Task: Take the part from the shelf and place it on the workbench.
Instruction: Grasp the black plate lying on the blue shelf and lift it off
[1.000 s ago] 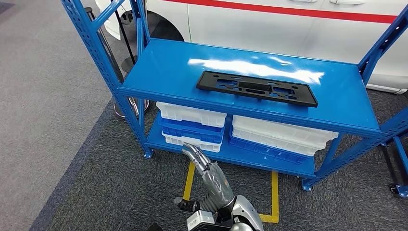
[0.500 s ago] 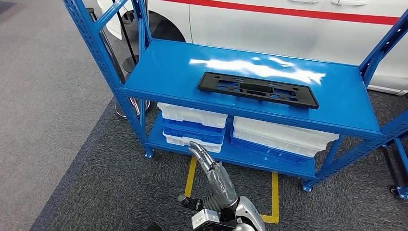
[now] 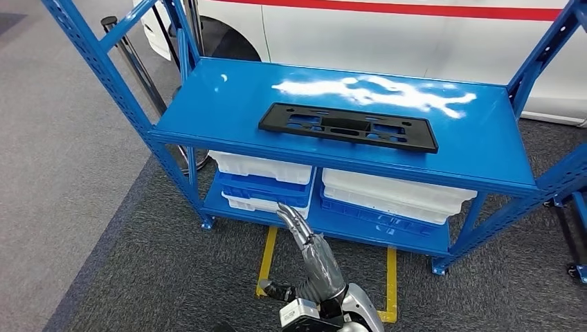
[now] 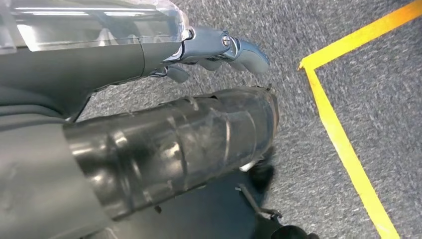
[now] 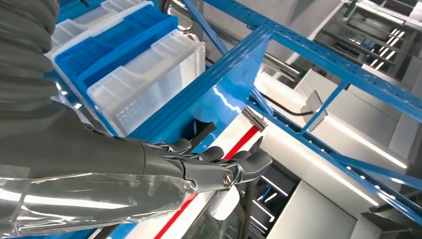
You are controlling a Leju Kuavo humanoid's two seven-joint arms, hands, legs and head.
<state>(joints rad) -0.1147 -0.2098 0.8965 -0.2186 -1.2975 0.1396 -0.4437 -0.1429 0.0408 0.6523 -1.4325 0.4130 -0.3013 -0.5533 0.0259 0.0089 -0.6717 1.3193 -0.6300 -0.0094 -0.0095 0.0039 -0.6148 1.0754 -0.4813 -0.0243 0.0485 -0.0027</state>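
The part (image 3: 348, 126) is a long flat black plate with cutouts, lying on the top board of the blue shelf (image 3: 221, 104), near its front edge. My right hand (image 3: 311, 249) is raised low in front of the shelf, well below the part. Its fingers are stretched toward the lower level and hold nothing. In the right wrist view, the same hand (image 5: 209, 167) points up at the shelf's edge, where an end of the part (image 5: 201, 133) shows. My left hand (image 4: 219, 47) hangs over the carpet with nothing in it.
White and blue bins (image 3: 266, 181) are stacked on the shelf's lower board. A white car with a red stripe (image 3: 387, 31) stands behind the shelf. Yellow tape (image 3: 391, 283) marks the carpet in front. A metal post (image 3: 135, 62) stands at the left, and another blue frame (image 3: 574, 207) at the right.
The whole picture has shifted, so the camera has moved and the shelf now sits a little to the left. My right hand stays low before the shelf.
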